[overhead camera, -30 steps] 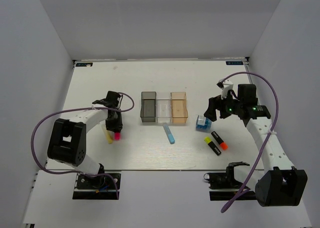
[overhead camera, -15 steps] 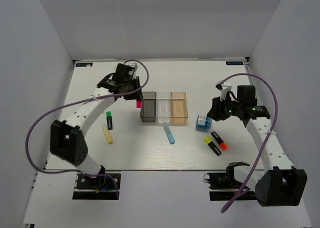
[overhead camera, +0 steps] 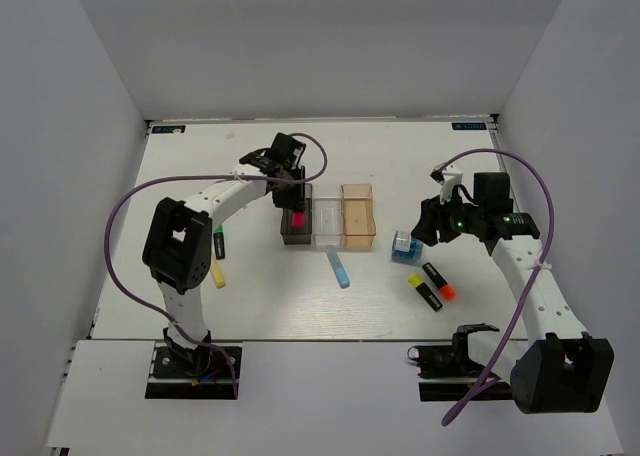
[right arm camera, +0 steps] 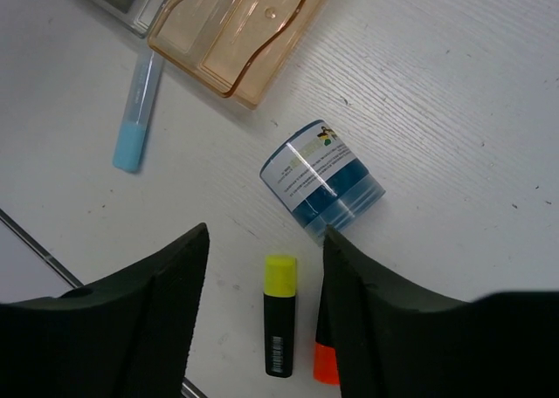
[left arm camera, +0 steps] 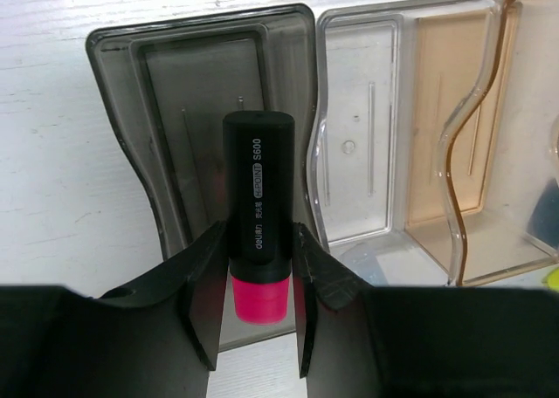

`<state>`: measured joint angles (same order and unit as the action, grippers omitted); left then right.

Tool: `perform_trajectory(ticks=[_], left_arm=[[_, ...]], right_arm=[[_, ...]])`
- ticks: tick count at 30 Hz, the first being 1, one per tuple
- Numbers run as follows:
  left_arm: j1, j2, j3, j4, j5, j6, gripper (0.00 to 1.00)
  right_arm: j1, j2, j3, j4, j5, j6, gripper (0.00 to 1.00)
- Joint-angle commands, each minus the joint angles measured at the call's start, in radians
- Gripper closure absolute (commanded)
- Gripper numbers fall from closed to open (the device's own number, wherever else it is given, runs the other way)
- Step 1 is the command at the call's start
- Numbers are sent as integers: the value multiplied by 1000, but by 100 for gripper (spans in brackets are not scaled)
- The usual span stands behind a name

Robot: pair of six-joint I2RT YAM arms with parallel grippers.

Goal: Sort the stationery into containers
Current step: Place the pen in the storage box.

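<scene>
3 joined bins (overhead camera: pixel 343 217) stand mid-way across the white bench (overhead camera: pixel 500 176), white walls (overhead camera: pixel 320 46) around. Of 4 highlighters, the left gripper (left arm camera: pixel 259 232) clamps the pink highlighter (left arm camera: pixel 258 184) above the dark grey bin (left arm camera: pixel 113 110). The green highlighter (overhead camera: pixel 218 244), yellow highlighter (overhead camera: pixel 424 291), orange highlighter (overhead camera: pixel 440 280), 2 sticks (pale yellow stick (overhead camera: pixel 215 273), light blue stick (overhead camera: pixel 338 267)) and 1 blue block (overhead camera: pixel 404 244) lie loose. The right gripper (right arm camera: pixel 265 232) gapes empty just beside the block.

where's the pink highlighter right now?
Top view, centre-left: the pink highlighter is held in the left gripper over the dark grey bin, the leftmost container in the row.
</scene>
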<state>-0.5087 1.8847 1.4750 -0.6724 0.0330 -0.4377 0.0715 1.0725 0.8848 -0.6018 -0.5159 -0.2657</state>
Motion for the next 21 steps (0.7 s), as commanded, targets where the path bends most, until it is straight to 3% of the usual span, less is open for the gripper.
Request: perform_trajectory(ticks=[1,2,5,6,8,11,14,15,16,18,19,21], left_arm=[[-7,-27,18,16,-28,19,67],[-11,-30,4,20,-31,19,56],[-10,-29,-5,27,-27,22,44],[-11,-27,-5,31,-27,24,36],[-13,-30,2,30,-27,27,30],[-20,-44,21,14,-24,31,30],[-24,-116,5,16,-25,47,63],[-18,-184,-39,11,-110,48,87],[-10,-208,-57,-7,-143,42,94],[25,-300,-146,-41,-240,27,95],[62,-323,-174,-41,-251,19,90],[131,-389,-252,-50,-254,-12,76]], right_arm=[[-4,-8,-3,16,1,-10,40],[-3,-9,-4,14,1,-12,38],[-6,-2,-6,13,-1,-15,31],[-6,0,-3,11,-3,-17,29],[-4,4,-3,7,-1,-20,28],[-4,14,-1,5,2,-23,28],[-9,17,-1,5,5,-26,30],[-7,18,-3,4,7,-27,32],[-6,17,-1,4,7,-32,37],[-6,17,-4,4,8,-33,88],[-3,23,0,2,10,-35,100],[-1,29,0,-3,8,-43,100]])
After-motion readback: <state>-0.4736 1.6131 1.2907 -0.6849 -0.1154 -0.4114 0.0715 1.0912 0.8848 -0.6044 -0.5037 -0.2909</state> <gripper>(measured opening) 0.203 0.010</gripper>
